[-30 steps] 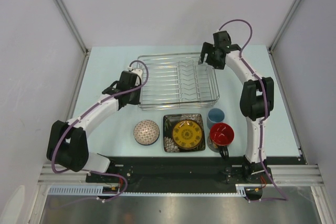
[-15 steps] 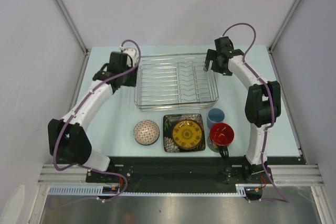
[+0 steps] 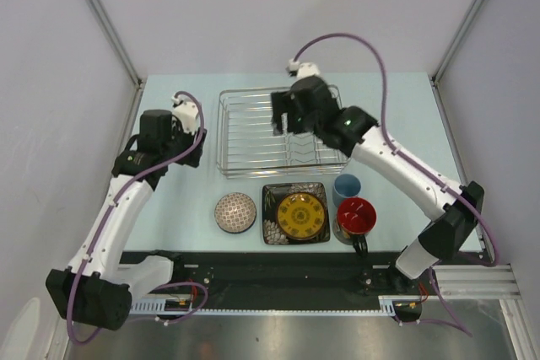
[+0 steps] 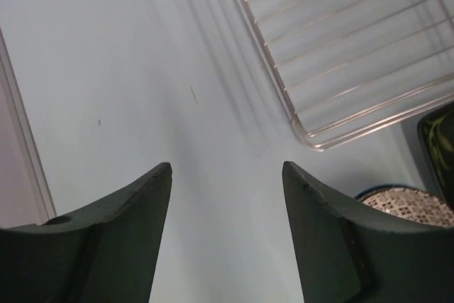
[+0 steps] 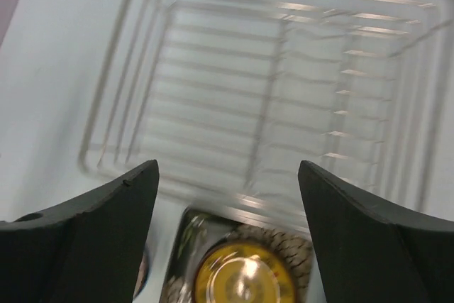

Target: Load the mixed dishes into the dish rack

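Note:
The dish rack (image 3: 224, 132) is a silver wire basket at the back of the table, with nothing in it. In front of it stand a speckled bowl (image 3: 234, 212), a square black plate with a yellow centre (image 3: 295, 213), a light blue cup (image 3: 346, 186) and a dark mug with a red inside (image 3: 356, 216). My left gripper (image 3: 171, 141) hangs open over bare table left of the rack (image 4: 355, 47), holding nothing (image 4: 227, 172). My right gripper (image 3: 283, 118) is open above the rack's middle (image 5: 228, 168), empty. The right wrist view looks down on the rack (image 5: 269, 90) and the plate (image 5: 245, 274).
The light blue tabletop (image 3: 181, 200) is fenced by white walls and metal posts at left, right and back. The bowl's rim (image 4: 404, 200) and the plate's corner (image 4: 443, 140) show at the right of the left wrist view. A black rail (image 3: 270, 269) runs along the near edge.
My left gripper has opened and drawn back left, away from the rack's left edge. My right arm has swung from the rack's far right corner to over its middle.

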Controlling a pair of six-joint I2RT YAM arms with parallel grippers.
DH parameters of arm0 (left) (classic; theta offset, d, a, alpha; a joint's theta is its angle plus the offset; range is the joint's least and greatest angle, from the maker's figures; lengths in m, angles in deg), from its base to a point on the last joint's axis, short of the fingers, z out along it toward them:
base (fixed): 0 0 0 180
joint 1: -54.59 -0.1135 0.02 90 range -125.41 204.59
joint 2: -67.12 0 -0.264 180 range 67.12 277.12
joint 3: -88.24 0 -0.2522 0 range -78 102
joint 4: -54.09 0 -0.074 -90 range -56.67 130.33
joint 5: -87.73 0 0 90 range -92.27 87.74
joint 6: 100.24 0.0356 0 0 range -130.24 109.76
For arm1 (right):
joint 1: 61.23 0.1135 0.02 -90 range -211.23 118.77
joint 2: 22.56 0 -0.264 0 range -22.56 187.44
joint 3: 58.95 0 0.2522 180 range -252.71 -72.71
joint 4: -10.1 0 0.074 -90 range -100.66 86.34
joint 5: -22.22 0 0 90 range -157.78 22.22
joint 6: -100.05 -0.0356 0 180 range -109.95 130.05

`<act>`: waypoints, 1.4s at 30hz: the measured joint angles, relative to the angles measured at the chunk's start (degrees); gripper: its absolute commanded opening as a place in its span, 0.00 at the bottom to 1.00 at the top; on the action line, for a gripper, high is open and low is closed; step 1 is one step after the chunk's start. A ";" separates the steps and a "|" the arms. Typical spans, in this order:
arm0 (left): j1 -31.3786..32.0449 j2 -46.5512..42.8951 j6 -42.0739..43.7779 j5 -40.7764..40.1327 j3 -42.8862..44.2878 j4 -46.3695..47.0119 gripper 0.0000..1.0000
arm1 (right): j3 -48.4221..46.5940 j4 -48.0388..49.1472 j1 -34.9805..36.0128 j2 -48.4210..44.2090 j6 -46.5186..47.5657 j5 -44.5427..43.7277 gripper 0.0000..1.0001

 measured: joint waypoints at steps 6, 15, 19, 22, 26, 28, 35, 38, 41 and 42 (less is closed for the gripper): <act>-3.52 -3.98 2.08 1.03 -7.96 -0.59 0.68 | 7.63 -0.04 14.43 2.19 -1.84 3.65 0.78; -3.98 -4.02 2.10 1.33 -8.76 -0.20 0.67 | 11.52 0.28 23.65 9.55 -3.39 7.89 0.70; -4.00 -4.37 2.10 1.62 -9.44 0.15 0.67 | 11.52 1.22 25.42 10.80 -3.67 8.48 0.68; -4.02 -4.70 2.10 1.62 -9.97 0.15 0.67 | 11.72 1.84 26.23 11.76 -3.67 8.83 0.67; -4.04 -4.90 2.10 1.64 -10.01 0.22 0.67 | 12.50 2.47 26.38 13.03 -3.65 8.87 0.65; -4.04 -5.09 2.10 1.64 -10.03 0.24 0.67 | 12.74 2.78 26.38 13.81 -3.58 8.87 0.64; -4.04 -5.51 2.08 1.62 -10.69 0.44 0.67 | 13.18 4.20 26.34 16.37 -3.15 9.40 0.54; -4.04 -5.51 2.08 1.60 -11.02 0.66 0.67 | 13.20 4.46 26.34 16.98 -2.99 9.79 0.46; -4.04 -5.51 2.08 1.60 -11.28 0.92 0.67 | 13.27 4.50 26.23 17.07 -2.58 9.68 0.38; -4.04 -5.51 2.08 1.60 -11.37 1.05 0.67 | 13.29 4.52 26.18 17.07 -2.58 9.70 0.37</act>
